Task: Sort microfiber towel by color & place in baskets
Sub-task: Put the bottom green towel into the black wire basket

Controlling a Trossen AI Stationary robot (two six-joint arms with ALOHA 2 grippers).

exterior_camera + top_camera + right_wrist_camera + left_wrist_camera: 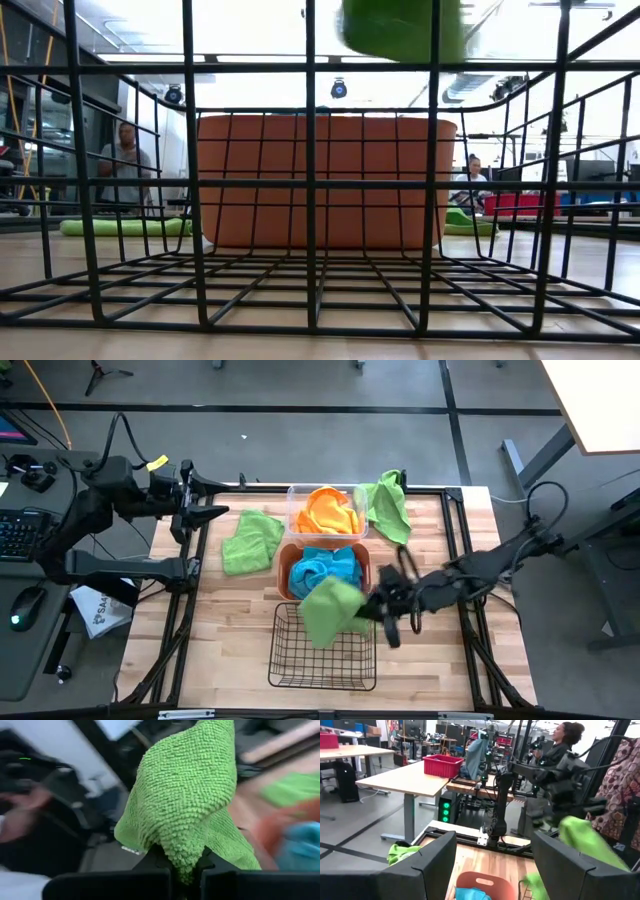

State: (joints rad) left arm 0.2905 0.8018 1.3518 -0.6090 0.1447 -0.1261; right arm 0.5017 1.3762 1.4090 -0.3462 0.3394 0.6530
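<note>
My right gripper (372, 607) is shut on a green microfibre towel (330, 610) that hangs over the black wire-mesh basket (322, 650) at the table's near middle. The orange bin (367, 572) holds blue towels (325, 568); the clear bin (295, 510) behind it holds orange towels (328, 510). One green towel (250, 540) lies flat left of the bins, another (385, 505) is draped at the clear bin's right, near the far edge. My left gripper (215, 512) is open, raised near the table's far left corner. My right gripper pinches a bunched fold of the green towel (184, 862) between its two fingers, coming level from the table's right. The towel is lifted clear and sits above the wire basket's far right part; its lower end (400, 25) shows above the basket.
Bare wood lies left and right of the wire basket (310, 180). The table's black frame rails (455, 530) run along the sides. People sit in the room beyond the table (125, 160). A keyboard and mouse sit on a desk off the table's left (25, 535).
</note>
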